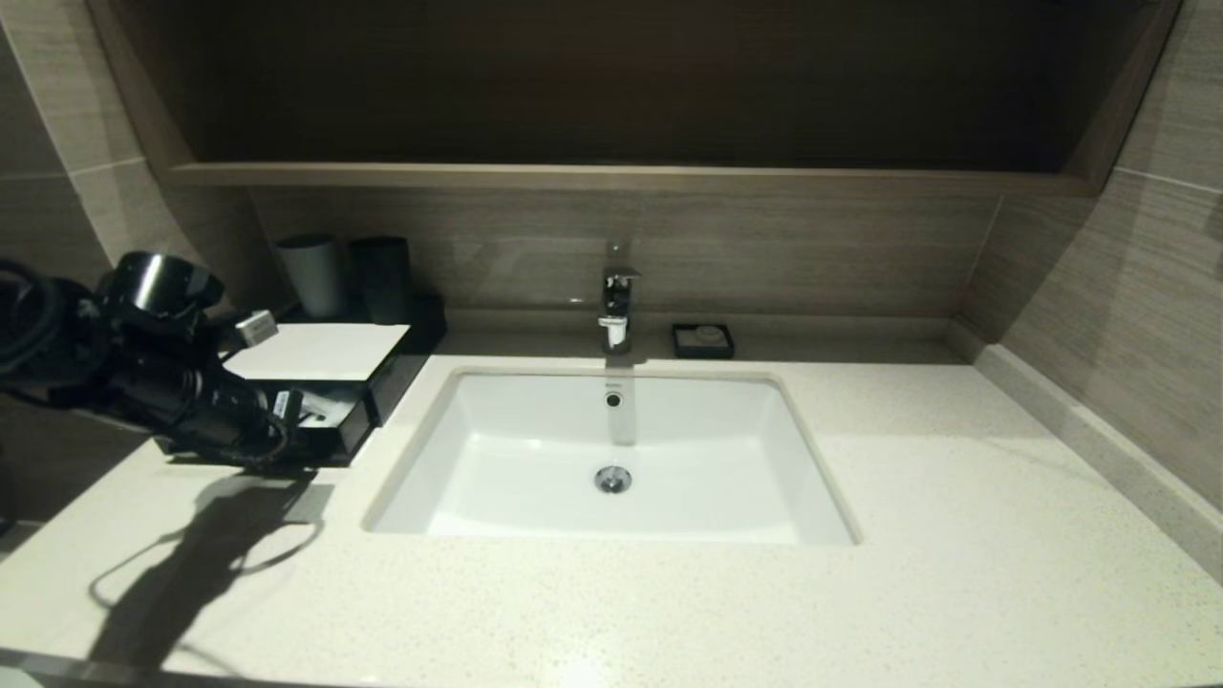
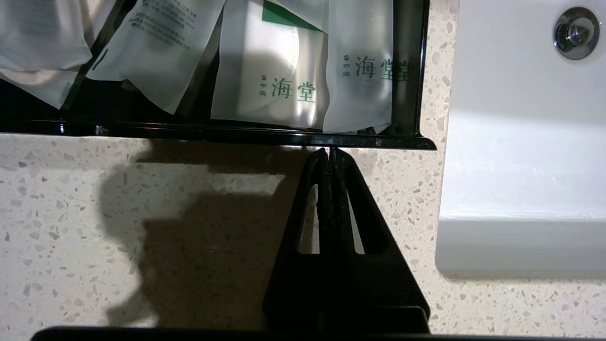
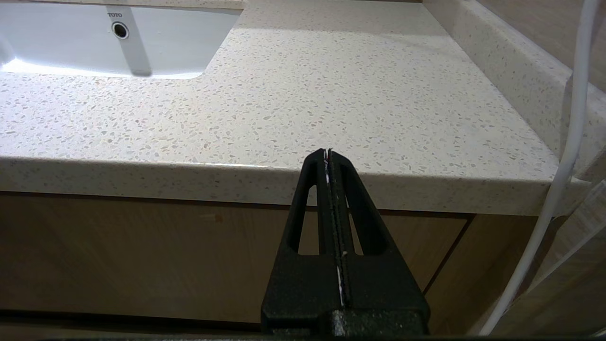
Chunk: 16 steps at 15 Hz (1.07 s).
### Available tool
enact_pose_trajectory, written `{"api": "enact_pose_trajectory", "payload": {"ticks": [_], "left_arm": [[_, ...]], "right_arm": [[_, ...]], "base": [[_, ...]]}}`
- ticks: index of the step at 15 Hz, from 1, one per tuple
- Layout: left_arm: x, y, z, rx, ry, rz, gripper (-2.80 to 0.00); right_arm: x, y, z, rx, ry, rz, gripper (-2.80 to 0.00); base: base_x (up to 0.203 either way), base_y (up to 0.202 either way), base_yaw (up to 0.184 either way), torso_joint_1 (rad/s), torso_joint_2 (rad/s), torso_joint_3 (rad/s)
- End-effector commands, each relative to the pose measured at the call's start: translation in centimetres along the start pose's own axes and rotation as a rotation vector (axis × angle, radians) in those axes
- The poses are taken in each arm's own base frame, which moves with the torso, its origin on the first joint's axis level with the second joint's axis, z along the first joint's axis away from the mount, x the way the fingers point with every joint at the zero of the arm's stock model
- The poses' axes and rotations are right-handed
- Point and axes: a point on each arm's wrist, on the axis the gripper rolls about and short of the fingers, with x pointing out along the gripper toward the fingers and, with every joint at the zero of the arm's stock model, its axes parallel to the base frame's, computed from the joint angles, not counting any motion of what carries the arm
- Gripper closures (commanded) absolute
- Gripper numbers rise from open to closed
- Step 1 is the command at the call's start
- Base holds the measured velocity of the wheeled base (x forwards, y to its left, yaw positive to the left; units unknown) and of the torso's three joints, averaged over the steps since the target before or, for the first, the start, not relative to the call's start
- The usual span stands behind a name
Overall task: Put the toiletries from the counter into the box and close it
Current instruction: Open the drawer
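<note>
4 sachets (image 2: 270,71) inside drawer (image 2: 236,137), left tool (image 2: 330,152) closed at front.

Speckled, polished stone counter (image 1: 955,535); glossy white ceramic sink basin (image 1: 535,497); shiny chrome faucet (image 1: 616,306); frosted translucent plastic sachets (image 2: 270,71) in a gloss-black box (image 2: 407,71); matt wood-grain wall panels (image 1: 764,248).

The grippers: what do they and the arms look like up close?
Each gripper, left and right, is matte black plastic: two flat fingers forming a narrow triangle with slotted cut-outs. The left arm is black with a shiny round joint cap and looped black cables. A white cable hangs beside the right one.
</note>
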Motion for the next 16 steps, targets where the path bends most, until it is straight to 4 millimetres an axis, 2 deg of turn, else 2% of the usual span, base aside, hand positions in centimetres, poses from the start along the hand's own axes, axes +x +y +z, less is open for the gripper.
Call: {"api": "enact_pose_trajectory", "payload": {"ticks": [1, 16], "left_arm": [[0.4, 0.1, 0.3, -0.011, 0.002, -0.002, 0.00], [1.6, 0.3, 1.3, -0.016, -0.053, -0.004, 0.00]], "right_arm": [[0.0, 0.0, 0.0, -0.001, 0.002, 0.001, 0.00], [0.0, 0.0, 0.0, -0.001, 0.001, 0.001, 0.00]], "base": [[0.000, 0.000, 0.000, 0.000, 0.00, 0.000], [0.000, 0.000, 0.000, 0.000, 0.00, 0.000]]}}
